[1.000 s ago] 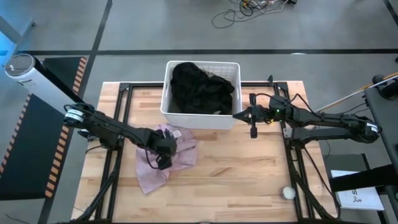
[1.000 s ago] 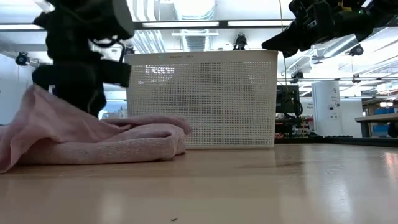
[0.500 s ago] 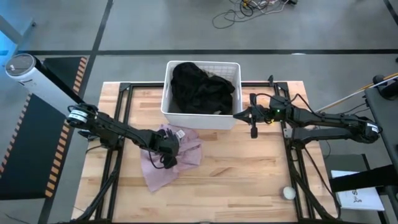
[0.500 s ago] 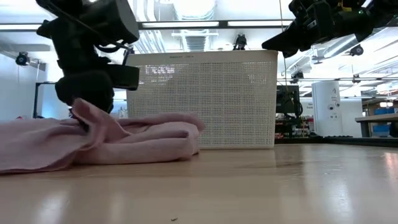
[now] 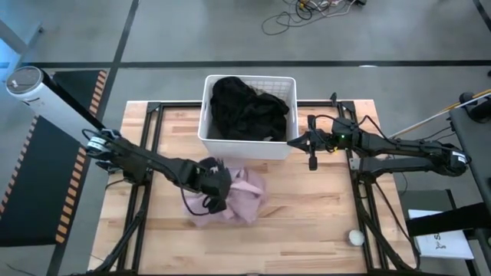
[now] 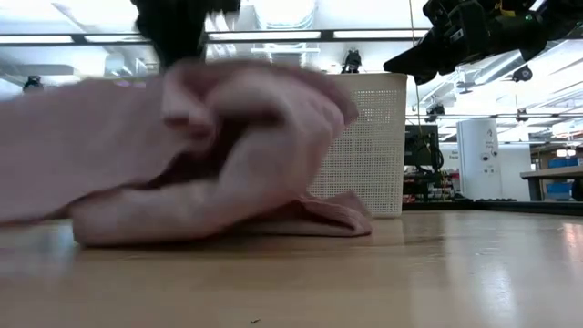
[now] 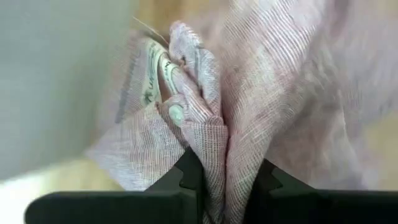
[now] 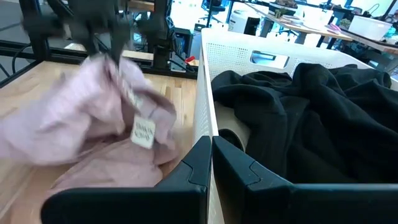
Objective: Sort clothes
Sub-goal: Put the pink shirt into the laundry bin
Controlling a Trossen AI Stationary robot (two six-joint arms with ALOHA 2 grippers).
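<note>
High view: overhead, tilted down, whole desk (image 5: 307, 222). Low view: desk-level, very near pink shirt (image 6: 209, 146). Left wrist: close on shirt fabric, probably collar. Right wrist: faces basket (image 8: 208, 93), shirt; all share shirt.

A bunched pale pink shirt (image 5: 244, 195) lies partly lifted off the table, near black clothes (image 5: 245, 107) heaped together.
</note>
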